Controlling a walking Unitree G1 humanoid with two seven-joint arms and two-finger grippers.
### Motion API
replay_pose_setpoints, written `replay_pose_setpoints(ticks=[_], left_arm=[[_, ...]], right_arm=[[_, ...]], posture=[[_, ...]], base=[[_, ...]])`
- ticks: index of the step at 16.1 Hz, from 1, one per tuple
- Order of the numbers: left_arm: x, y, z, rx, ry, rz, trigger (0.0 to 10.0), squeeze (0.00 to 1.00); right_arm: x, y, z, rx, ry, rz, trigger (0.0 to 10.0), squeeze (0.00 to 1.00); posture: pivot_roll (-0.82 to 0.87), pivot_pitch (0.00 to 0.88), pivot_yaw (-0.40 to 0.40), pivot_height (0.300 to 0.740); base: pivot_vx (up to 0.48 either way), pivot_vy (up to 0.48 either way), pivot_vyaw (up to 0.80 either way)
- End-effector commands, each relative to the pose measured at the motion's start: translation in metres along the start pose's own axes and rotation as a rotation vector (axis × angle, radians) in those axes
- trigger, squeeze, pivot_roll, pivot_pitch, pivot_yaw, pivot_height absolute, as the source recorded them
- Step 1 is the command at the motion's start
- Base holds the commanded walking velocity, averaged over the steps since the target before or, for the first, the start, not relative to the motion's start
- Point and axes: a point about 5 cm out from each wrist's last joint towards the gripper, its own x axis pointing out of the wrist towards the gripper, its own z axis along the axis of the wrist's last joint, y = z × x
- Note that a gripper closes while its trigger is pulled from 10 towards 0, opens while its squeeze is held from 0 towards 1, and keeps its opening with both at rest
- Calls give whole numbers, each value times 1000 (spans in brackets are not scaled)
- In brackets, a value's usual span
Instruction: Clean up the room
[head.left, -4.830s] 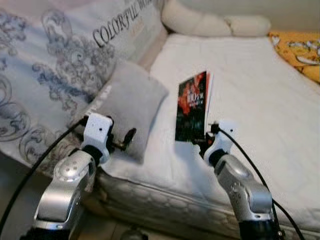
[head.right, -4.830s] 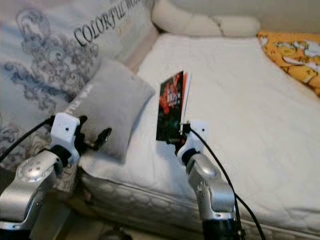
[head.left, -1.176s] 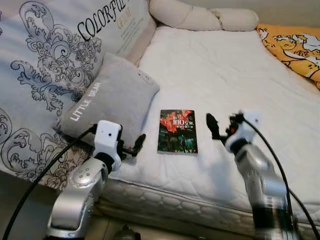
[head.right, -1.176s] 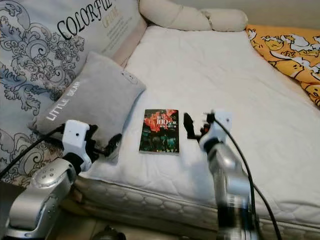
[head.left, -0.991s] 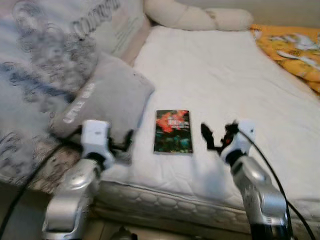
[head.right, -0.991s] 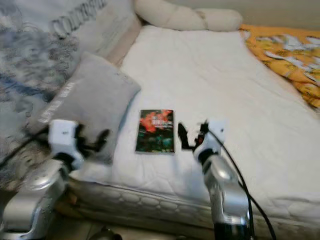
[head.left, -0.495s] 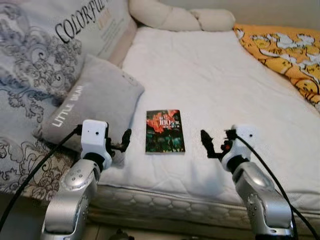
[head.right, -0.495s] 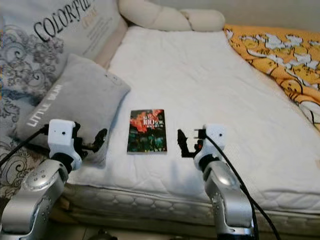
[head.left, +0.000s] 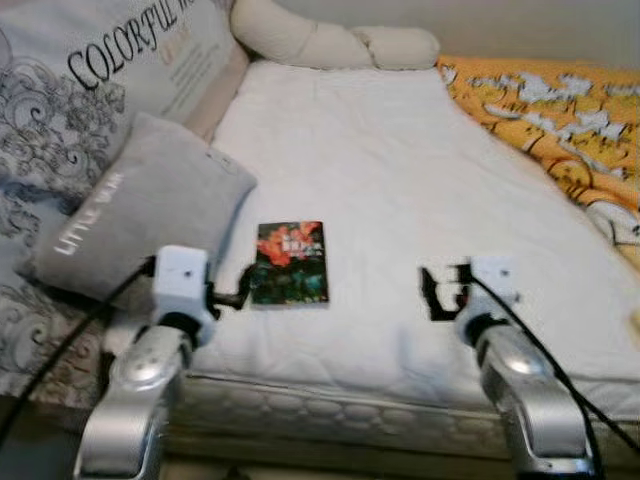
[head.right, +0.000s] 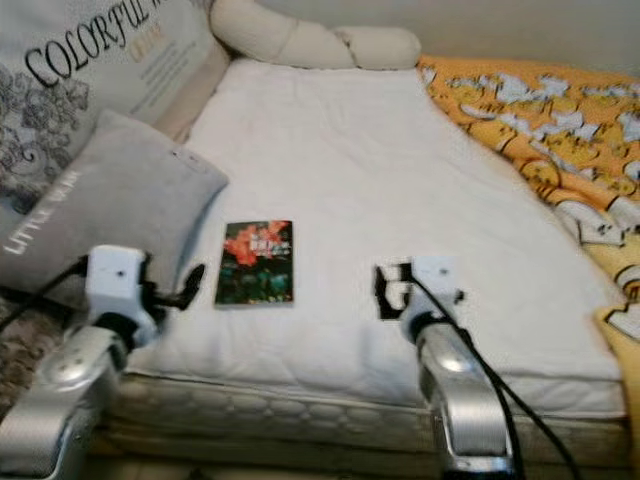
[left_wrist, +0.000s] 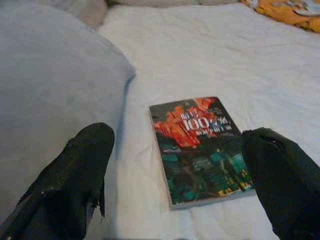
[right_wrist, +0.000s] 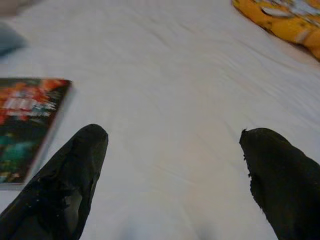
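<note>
Judging by the bed, your tidying is barely underway: the book lies flat near the grey pillow. Your left end effector and right end effector hover with fingers apart, gripping nothing.

Head views look down over the bed; both wrist views, seemingly close, share the book.
</note>
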Motion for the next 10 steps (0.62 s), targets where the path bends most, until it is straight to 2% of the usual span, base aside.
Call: replay_pose_setpoints(ticks=[1,3,10], left_arm=[[1,-5,2,16,-11,-17,10000,859],[1,-5,2,2,-35,-19,10000,851],[2,-7,3,25,-44,-23,10000,847]], right_arm=[[-2,-9,6,5,-23,-33,10000,0],[-1,-12,9,3,-34,-68,10000,0],[2,-10,7,15,-15,-70,10000,0]], posture=[[7,0,-6,740],[0,0,-3,740],[-4,0,-2,740]], base=[[0,-330,0],[0,-289,0],[0,0,0]])
